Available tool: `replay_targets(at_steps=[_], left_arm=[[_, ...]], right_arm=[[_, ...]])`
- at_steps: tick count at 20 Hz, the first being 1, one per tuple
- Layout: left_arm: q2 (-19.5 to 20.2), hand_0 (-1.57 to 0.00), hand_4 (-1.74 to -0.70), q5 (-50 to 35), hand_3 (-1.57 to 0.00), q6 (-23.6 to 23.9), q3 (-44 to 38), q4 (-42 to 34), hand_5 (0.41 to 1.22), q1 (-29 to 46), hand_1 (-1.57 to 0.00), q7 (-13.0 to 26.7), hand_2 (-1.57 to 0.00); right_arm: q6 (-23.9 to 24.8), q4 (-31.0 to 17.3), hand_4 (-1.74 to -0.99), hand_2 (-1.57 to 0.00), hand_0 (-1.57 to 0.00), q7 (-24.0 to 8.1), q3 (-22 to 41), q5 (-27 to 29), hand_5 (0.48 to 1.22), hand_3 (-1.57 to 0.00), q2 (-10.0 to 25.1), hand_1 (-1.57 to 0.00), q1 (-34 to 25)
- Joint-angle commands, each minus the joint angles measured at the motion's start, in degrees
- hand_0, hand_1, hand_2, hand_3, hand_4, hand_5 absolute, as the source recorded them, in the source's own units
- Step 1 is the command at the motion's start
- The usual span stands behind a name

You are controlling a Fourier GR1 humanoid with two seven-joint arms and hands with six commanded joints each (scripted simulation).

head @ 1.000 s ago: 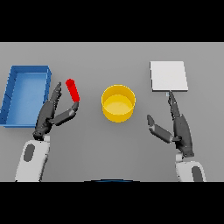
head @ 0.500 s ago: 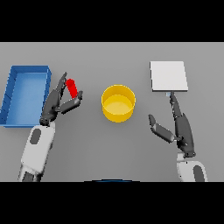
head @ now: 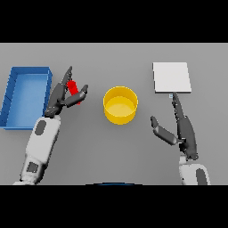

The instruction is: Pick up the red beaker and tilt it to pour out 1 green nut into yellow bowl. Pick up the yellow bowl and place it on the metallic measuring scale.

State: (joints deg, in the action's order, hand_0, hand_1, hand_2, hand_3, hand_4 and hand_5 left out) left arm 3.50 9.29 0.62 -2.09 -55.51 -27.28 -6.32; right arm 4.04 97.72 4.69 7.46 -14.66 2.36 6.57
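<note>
The left hand (head: 62, 95) is sitting at the beaker (head: 74, 90), on the left of the surface (head: 133, 151), between the blue tray (head: 13, 95) and the bowl (head: 120, 104). Its fingers are lying along the beaker's left side and its thumb is reaching across the right side, so the beaker is standing between them. Whether the fingers are already pressing on it cannot be told; the grip is looking loose rather than clamped. This placement is suiting a side grasp, which is leaving the beaker's mouth free for tilting toward the bowl.

The bowl is standing at the centre, just right of the beaker, so only a short carry is needed before pouring. No nut is showing in the bowl, so the pour is judged not yet done.

The scale (head: 172, 77) is lying flat at the far right, well apart from the bowl. The right hand (head: 180, 129) is resting near it with fingers straight and thumb spread, holding nothing, one fingertip pointing at the scale's near edge. It is judged to be idling there, ready for the bowl.
</note>
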Motion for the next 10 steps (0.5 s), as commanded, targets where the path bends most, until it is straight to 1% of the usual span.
replay_targets(at_steps=[1,4,5,6,7,8,9,10], left_arm=[[-0.5,0.0,-1.32,0.0,0.0,0.0,0.0,1.0,0.692,-0.3,0.0,-1.2,0.0],[-1.3,0.0,-1.35,-0.4,0.0,1.1,-1.4,4.9,0.704,-2.6,0.0,-3.0,0.0],[-1.7,0.0,-1.38,-1.1,-0.03,1.4,-2.1,5.3,0.724,-2.7,-0.03,-4.2,-0.07],[-2.1,-0.12,-1.41,-1.6,-0.12,1.9,-2.8,6.2,0.75,-3.1,-0.15,-4.6,-0.18],[-2.4,-0.29,-1.45,-2.1,-0.29,2.3,-3.3,6.4,0.783,-3.4,-0.33,-4.5,-0.36],[-2.6,-0.44,-1.45,-2.0,-0.55,3.1,-3.6,7.3,0.871,-4.0,-0.48,-4.1,-0.52],[-2.2,-0.66,-1.5,-1.3,-0.72,3.7,-3.5,7.6,0.941,-4.5,-0.7,-3.8,-0.73],[-2.3,-0.84,-1.54,-0.7,-0.84,4.0,-3.2,7.9,0.997,-4.9,-0.87,-3.2,-0.9]], right_arm=[[0.0,0.2,-1.264,0.0,0.0,0.3,-0.1,-0.2,0.64,0.0,0.4,0.0,0.2],[-0.2,0.6,-1.261,0.0,0.0,0.1,-0.2,0.0,0.641,0.0,0.6,0.0,0.6],[-0.2,0.4,-1.259,0.0,0.0,-0.3,-0.7,0.3,0.642,0.0,0.9,0.0,0.3],[0.0,0.5,-1.26,0.0,0.0,-0.9,-0.4,0.2,0.642,0.0,0.5,0.0,-0.1],[-0.1,0.3,-1.258,0.0,0.0,-1.2,-0.5,0.1,0.644,0.0,0.6,0.0,-0.7],[0.1,-0.1,-1.257,0.0,0.0,-0.8,-0.8,0.2,0.645,0.0,0.7,0.0,-0.4],[0.1,0.3,-1.255,0.0,0.0,0.2,-0.3,-0.2,0.644,0.0,0.7,0.0,0.8],[0.0,1.0,-1.256,0.0,0.0,0.6,-0.1,-0.1,0.646,0.0,0.5,0.0,1.6]])
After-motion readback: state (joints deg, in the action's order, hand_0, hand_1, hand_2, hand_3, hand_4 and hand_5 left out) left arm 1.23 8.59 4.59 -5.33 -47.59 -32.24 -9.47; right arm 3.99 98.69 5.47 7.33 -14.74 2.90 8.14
